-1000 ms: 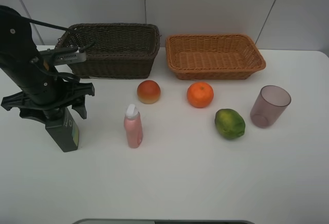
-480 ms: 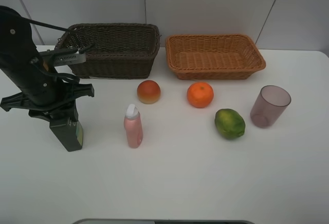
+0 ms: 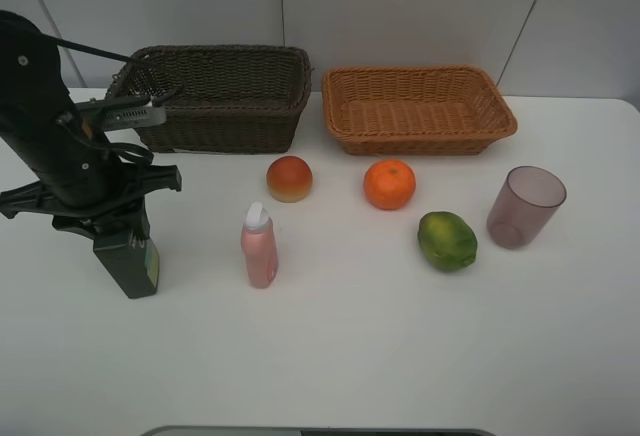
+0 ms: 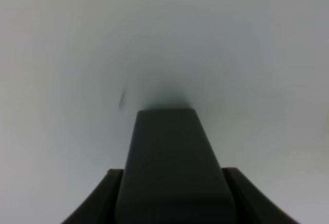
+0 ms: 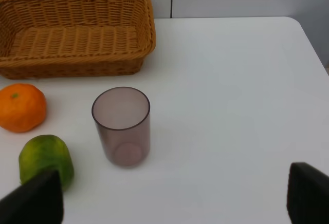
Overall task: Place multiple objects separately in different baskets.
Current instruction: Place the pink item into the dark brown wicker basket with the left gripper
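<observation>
1. Left gripper (image 3: 112, 228) is clamped down on the top of the dark green box. The box is at the left side of the white worktop (image 3: 330, 356), in front of the dark brown basket (image 3: 230, 132), leaning a bit. Can't tell if its base touches the surface.
2. In the left wrist view the box sits snug between the dark fingers (image 4: 100, 198).
3. Right gripper (image 5: 169, 203) only shows in its own wrist view. It's spread wide with nothing in it, near the translucent purple cup (image 3: 526, 206).
4. The pink white-capped bottle (image 3: 259, 248) stands upright beside the green box, not touching.
5. The red-yellow peach-like fruit (image 3: 289, 178) and the orange (image 3: 389, 184) sit in front of the baskets. The green citrus fruit (image 3: 447, 241) is between the orange and the cup.
6. The light orange-tan basket (image 3: 420, 142) is right next to the dark one, at the back.
</observation>
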You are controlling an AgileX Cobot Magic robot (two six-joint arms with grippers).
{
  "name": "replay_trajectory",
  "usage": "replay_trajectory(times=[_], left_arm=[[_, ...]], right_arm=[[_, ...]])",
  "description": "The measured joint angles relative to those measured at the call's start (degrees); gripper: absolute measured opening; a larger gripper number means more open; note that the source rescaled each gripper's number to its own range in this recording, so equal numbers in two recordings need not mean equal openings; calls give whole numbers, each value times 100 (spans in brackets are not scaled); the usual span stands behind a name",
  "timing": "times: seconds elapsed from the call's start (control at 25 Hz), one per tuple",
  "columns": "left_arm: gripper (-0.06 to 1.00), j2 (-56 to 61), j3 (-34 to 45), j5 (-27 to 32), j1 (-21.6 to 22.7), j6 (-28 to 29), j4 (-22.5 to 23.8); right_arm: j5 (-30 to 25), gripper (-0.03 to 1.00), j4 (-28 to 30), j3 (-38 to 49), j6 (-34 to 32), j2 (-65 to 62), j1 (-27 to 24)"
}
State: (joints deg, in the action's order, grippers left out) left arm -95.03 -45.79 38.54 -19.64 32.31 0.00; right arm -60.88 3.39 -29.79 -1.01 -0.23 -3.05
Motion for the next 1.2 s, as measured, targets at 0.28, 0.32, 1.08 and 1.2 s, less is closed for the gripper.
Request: replay_trajectory(times=[0.28, 0.32, 1.08, 1.2], left_arm=[[12, 404, -361, 515, 0, 0, 275], [12, 464, -430, 604, 0, 0, 324], [12, 805, -2341, 1553, 0, -868, 769], [12, 793, -2740, 1558, 0, -885, 883]], right_arm=[[0, 89, 0, 0, 0, 0, 0], [0, 89, 0, 0, 0, 0, 0], [0, 89, 0, 0, 0, 0, 0], [0, 89, 0, 0, 0, 0, 0]])
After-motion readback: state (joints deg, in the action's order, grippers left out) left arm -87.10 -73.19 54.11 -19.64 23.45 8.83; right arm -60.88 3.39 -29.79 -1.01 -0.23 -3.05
